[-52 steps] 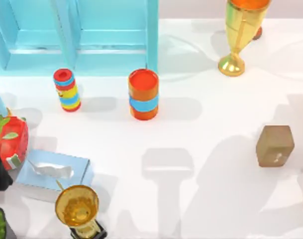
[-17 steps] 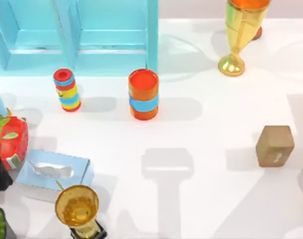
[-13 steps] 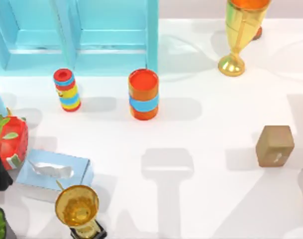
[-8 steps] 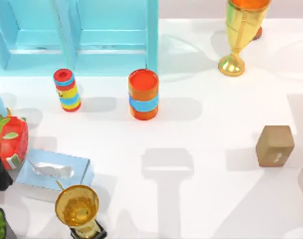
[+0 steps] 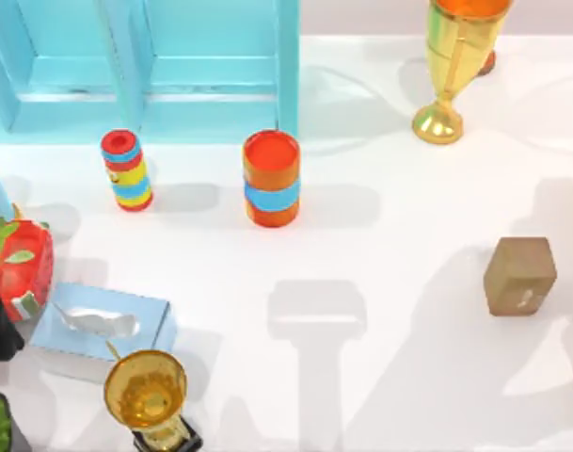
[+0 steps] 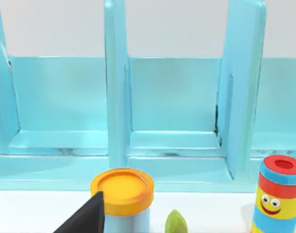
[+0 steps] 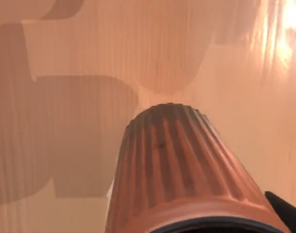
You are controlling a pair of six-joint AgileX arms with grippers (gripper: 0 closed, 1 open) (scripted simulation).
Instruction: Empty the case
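The white tabletop (image 5: 380, 282) carries the blue case (image 5: 145, 66) at its far left corner, with the open compartments facing the front edge; the left wrist view looks straight into them. A tall gold trophy (image 5: 451, 66) stands at the far edge, right of the case. An orange can with a blue band (image 5: 271, 179) stands upright just in front of the case's right wall, outside it, and a tan block (image 5: 519, 275) sits near the right edge. A pale blue tissue box (image 5: 103, 322) lies near the front left corner. A striped cylinder (image 5: 127, 169) stands in front of the case, left of the can. The left gripper (image 6: 84, 218) is a dark wedge beside an orange-lidded jar (image 6: 121, 194); its spread cannot be told. The right gripper (image 7: 286, 208) is a dark sliver beside a ribbed brown pot (image 7: 182, 174), its spread likewise unclear.
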